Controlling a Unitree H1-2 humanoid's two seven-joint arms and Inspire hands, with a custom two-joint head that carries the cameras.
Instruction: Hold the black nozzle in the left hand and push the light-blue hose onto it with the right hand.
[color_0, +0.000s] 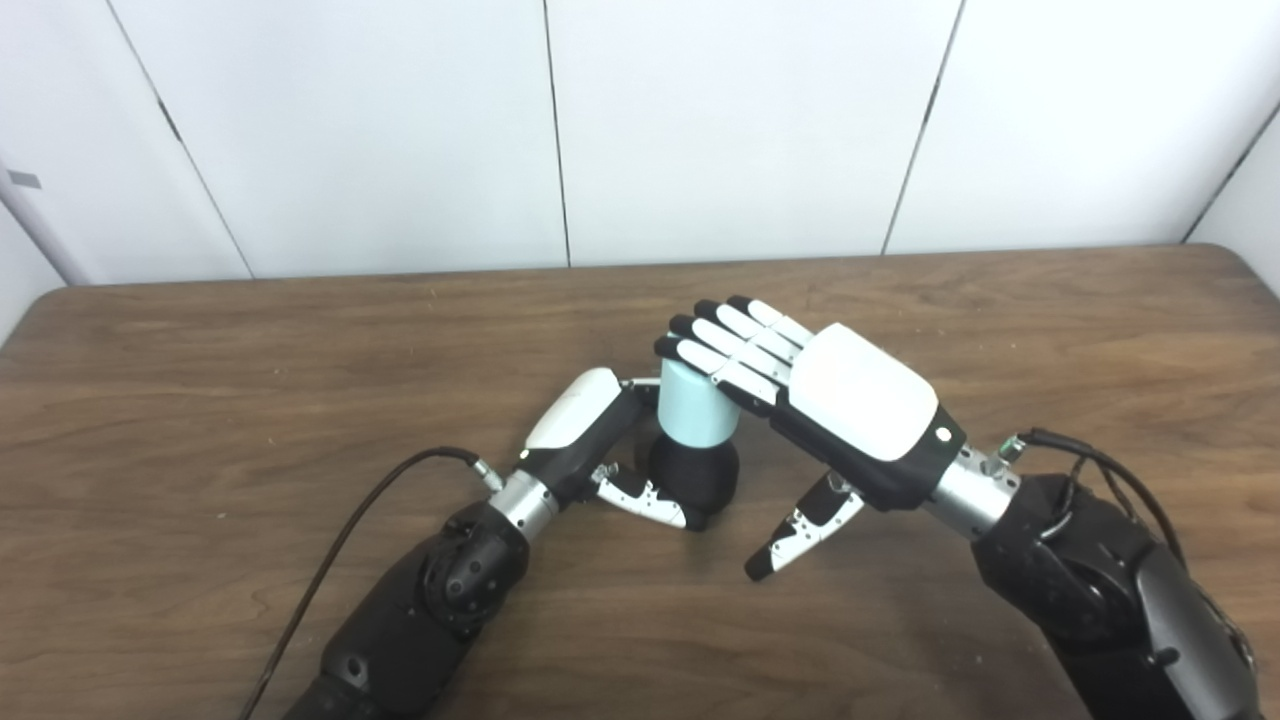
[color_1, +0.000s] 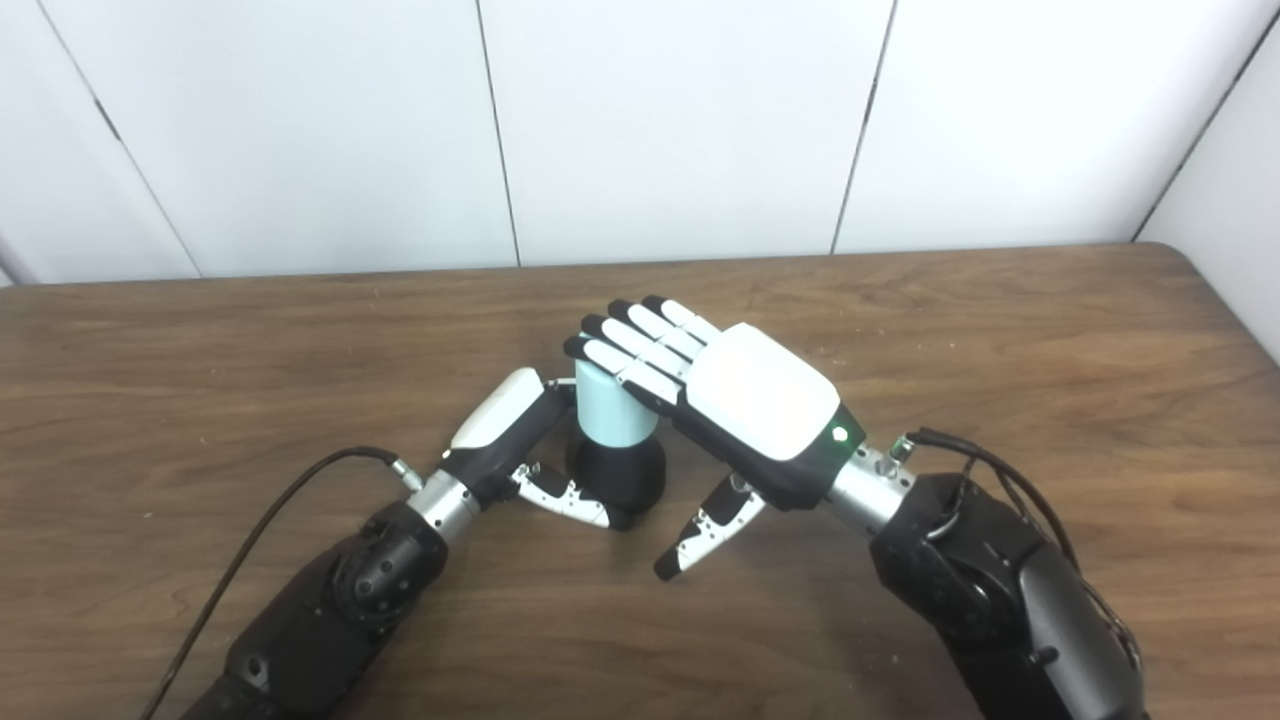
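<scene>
Near the middle of the desk (color_0: 200, 420), the black nozzle (color_0: 694, 472) is stood upright and clasped by the left hand (color_0: 580, 425), thumb curled across its front. The light-blue hose (color_0: 696, 402) is seated on top of it. The right hand (color_0: 850, 400) is laid flat over the hose, its fingers (color_0: 725, 340) straight and pressed together on the top, thumb hanging free.

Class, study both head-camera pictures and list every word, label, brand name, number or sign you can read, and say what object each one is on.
None: no readable text shows in either view.
The light-blue hose, black nozzle, left hand, right hand and table bear no lettering.
A small green light glows on the right hand's back; it is a dot, not a character.
</scene>
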